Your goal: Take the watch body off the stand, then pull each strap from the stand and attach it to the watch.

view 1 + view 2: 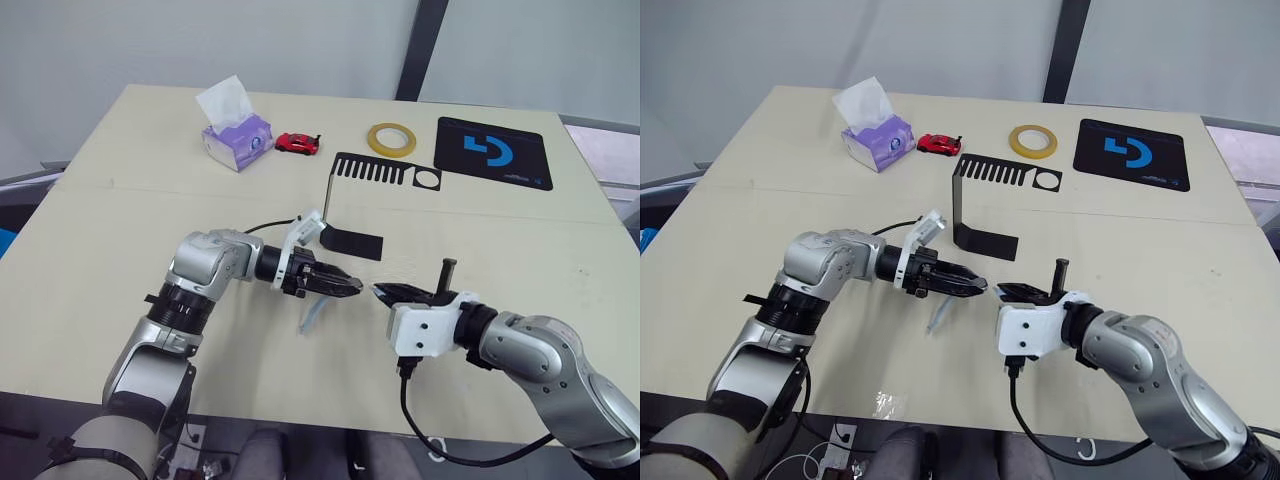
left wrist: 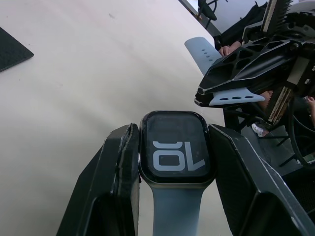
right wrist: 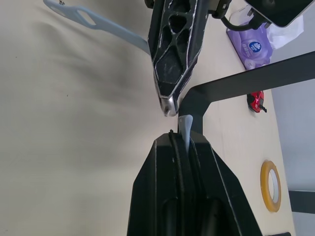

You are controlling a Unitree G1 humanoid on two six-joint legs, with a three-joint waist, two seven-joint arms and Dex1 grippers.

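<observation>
Along the far side of your tabletop [image 1: 120, 230] sit a purple tissue box [image 1: 238, 143], a red toy car [image 1: 297, 143], a roll of yellow tape [image 1: 391, 140] and a black mat with a blue logo [image 1: 493, 152]. The black stand [image 1: 352, 200] rises just behind the two claws, its comb-like top plate reaching toward the mat and its flat foot lying just beside the left wrist; a strap's tip sits between the claws themselves. Your left claw [image 2: 172, 162] is closed on the watch body [image 2: 177, 153], one finger against each side of the case, with the dark screen and its white digits facing the wrist camera. One pale grey-blue strap [image 1: 312, 317] hangs from the watch body below the left claw, its free end down at the tabletop. Your right claw [image 3: 184, 140] is clamped flat on the second strap [image 2: 230, 97], whose rounded tip pokes out past the fingertips. That tip points at the left claw's fingers and sits just beside them, near the watch body; it does not touch the case.
</observation>
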